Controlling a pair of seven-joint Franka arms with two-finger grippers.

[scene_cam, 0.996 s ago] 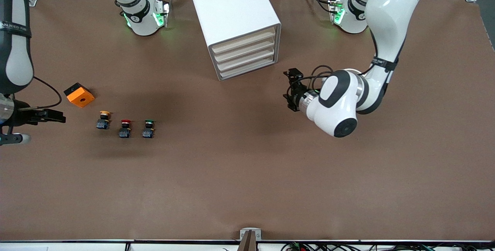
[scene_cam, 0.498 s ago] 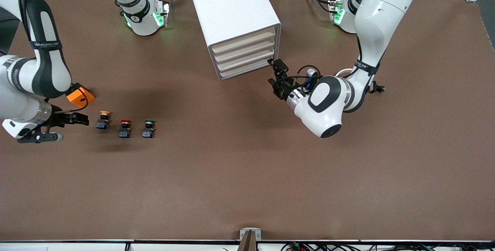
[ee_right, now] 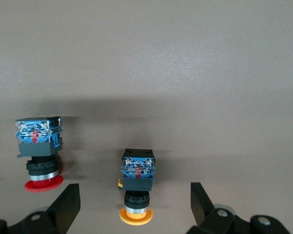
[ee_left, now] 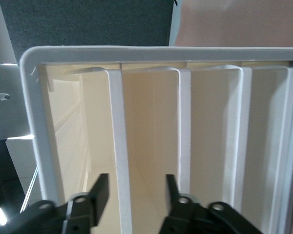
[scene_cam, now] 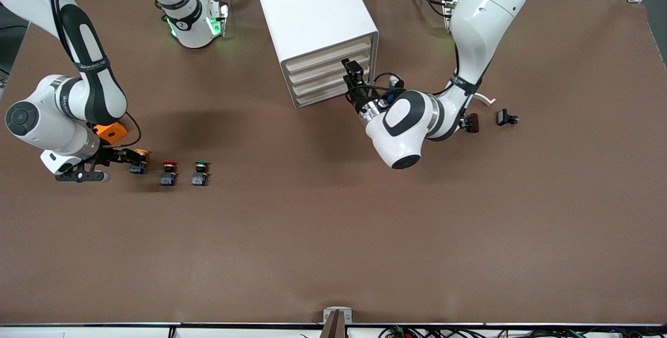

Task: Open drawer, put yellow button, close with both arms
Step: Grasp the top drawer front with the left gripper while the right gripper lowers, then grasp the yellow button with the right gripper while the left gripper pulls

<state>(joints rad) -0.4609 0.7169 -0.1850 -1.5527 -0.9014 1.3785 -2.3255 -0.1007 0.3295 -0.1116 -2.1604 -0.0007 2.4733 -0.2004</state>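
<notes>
Left claw (scene_cam: pixel 352 78): at the front of the white cabinet (scene_cam: pixel 312 15), fingers (ee_left: pixel 100 187) part open, set to either side of a drawer front's white edge; whether they press it is hard to tell. By the front view it sits at about the height of the drawer (scene_cam: pixel 328 57), the uppermost of four, all shut.

Right claw (scene_cam: pixel 136 160): still above the table (scene_cam: pixel 333 234), spread wide, coming down over the yellow button, fingers (ee_right: pixel 68 204) not yet either side of it; holds nothing.

Yellow button: standing on the table at the right arm's end, first in a row with the red button (scene_cam: pixel 168 172) and green button (scene_cam: pixel 200 173).

Orange block (scene_cam: pixel 112 131): just beside the right arm's wrist, farther from the front camera than the buttons.

Small dark parts (scene_cam: pixel 506 117): on the table toward the left arm's end.
</notes>
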